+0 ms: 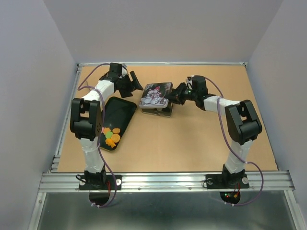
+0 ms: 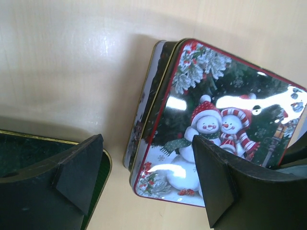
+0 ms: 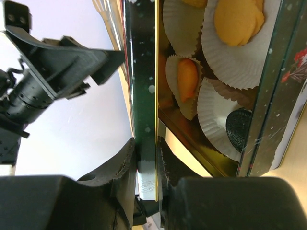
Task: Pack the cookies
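Overhead, table (image 1: 192,139): brown board; both arms reach to its far half.
Overhead, cookies (image 1: 112,135): small cluster, orange with a pink and a green one, at the near end of the tray; shapes too small to make out.
Overhead, tray (image 1: 120,115): long, black, partly hidden by the left arm's upper link.
Overhead, lid (image 1: 156,93): square, snowman picture up, lying askew over the tin base (image 1: 157,111), of which only a near strip shows.
Overhead, left gripper (image 1: 133,83): just left of the lid, not touching it.
Overhead, right gripper (image 1: 173,97): at the lid's right edge; contact too small to judge here.
Left wrist, left gripper: fingers spread wide, nothing between them; lid and tin base below, one finger covering the lid's near corner.
Left wrist, tray: only a gold-rimmed corner, bottom left, cut off.
Right wrist, right gripper: fingers pinched tight on the lid's dark green, gold-edged rim.
Right wrist, paper cups (image 3: 230,52): white, pleated, inside the tin base, two holding orange cookies, cut off by the frame.
Right wrist, dark round piece (image 3: 238,129): in a cup, half hidden by the tin wall.
Right wrist, left gripper: blurred at upper left, beyond the lid.
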Controlling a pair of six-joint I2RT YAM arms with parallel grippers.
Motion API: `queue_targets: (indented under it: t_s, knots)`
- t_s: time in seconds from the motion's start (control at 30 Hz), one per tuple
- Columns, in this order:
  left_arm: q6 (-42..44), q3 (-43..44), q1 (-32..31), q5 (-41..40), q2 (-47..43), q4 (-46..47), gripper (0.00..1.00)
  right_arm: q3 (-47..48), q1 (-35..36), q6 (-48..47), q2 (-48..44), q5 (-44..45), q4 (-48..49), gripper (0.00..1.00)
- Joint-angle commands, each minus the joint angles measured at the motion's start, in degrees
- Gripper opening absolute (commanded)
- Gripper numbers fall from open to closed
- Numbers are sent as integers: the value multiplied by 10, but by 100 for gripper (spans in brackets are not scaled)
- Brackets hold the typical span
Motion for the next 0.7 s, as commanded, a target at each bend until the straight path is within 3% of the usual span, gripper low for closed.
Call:
queue_targets:
  t_s: [0.0, 0.2, 0.53, 0.67]
  knots:
    - [-1, 34, -4, 10, 3, 10, 86, -25, -4, 2, -37, -23, 48, 0]
    - [9, 45, -21, 13, 8, 6, 86, -53, -12, 3, -42, -11, 50, 0]
    - [31, 100, -42, -89, 14, -81, 86, -55, -45, -6, -59, -18, 39, 1]
    - [32, 102, -43, -93, 16, -88, 86, -63, -50, -15, -66, -19, 26, 5]
